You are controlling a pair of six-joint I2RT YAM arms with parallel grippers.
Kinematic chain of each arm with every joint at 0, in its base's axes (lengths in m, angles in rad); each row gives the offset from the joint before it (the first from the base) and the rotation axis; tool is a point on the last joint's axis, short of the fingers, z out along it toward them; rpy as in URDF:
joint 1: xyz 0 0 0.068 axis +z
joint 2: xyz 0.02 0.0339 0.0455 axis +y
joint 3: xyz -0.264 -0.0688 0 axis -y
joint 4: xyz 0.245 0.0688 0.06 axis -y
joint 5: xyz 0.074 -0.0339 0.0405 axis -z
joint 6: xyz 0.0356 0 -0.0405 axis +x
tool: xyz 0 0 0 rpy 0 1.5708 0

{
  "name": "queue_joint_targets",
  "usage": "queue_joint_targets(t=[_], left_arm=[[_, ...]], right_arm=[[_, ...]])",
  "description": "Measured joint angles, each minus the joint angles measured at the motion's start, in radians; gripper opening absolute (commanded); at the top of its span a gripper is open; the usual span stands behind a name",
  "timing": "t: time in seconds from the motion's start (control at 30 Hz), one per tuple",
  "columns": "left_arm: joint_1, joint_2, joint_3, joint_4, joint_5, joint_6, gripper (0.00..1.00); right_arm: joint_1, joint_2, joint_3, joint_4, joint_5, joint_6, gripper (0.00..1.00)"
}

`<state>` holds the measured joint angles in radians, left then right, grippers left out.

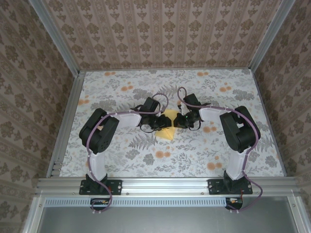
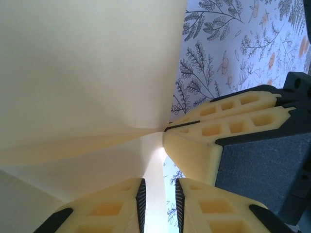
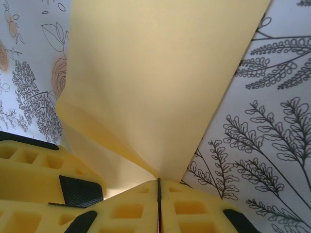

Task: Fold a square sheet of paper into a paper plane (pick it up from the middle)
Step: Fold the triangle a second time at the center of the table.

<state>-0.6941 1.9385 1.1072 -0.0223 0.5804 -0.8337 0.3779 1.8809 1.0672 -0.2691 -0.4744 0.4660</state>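
Yellow square sheet of paper (image 1: 169,127) sits centre of the desk (image 1: 121,150). Right gripper (image 3: 158,187), 3 o'clock side, pinches it tight. Left gripper (image 2: 159,196), at 9 o'clock, stands slightly ajar around an edge. We'd crease slowly, evenly.

I log, upper frame: brown damask wallpapered walls (image 1: 165,29). Centre: grey floral tablecloth (image 1: 121,160) with orange flowers. Lower edge: aluminium frame rail (image 1: 165,184). Even light.
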Motion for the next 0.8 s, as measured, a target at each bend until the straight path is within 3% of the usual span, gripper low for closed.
queue_joint_targets(t=[0.8], left_arm=[[0.0,0.013,0.011,-0.045,-0.001,0.001,0.24]], right_arm=[[0.005,0.018,0.012,-0.002,0.001,0.0,0.09]])
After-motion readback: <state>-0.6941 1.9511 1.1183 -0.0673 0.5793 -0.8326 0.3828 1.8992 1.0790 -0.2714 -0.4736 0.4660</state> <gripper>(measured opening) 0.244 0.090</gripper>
